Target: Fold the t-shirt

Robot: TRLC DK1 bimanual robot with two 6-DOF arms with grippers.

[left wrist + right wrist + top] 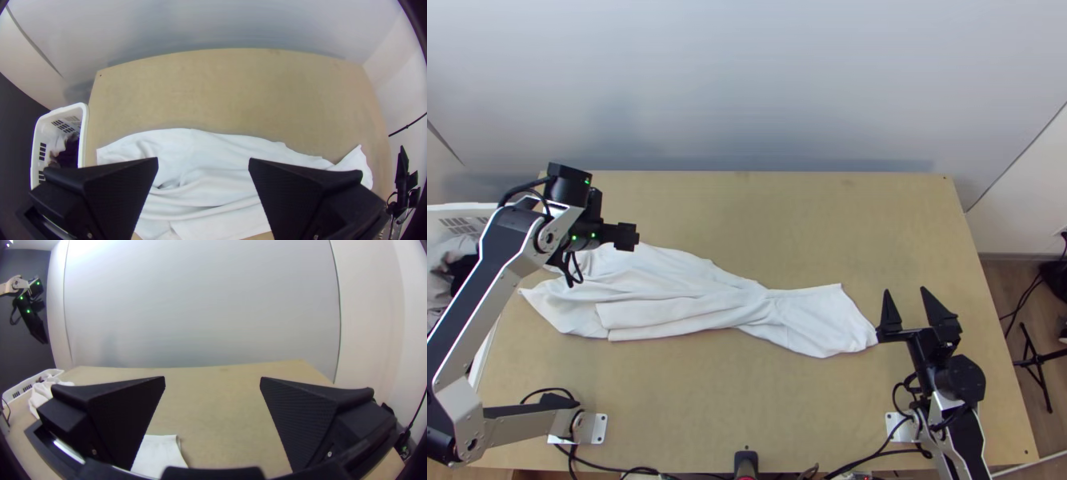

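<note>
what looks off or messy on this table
The white t-shirt: it lies rumpled across the table in long creases, bunched narrow partway along instead of spread flat, which looks untidy. I see no spill or damage.

A white slatted basket (83, 138) stood just beside the surface (803, 216) at the left arm's side, with grey and dark cloth (71, 153) bunched inside. A pale, smooth wall (747, 80) rose behind the far edge. Past the other side, a black stand (1037, 359) stood on the wood-look floor (999, 276).
</note>
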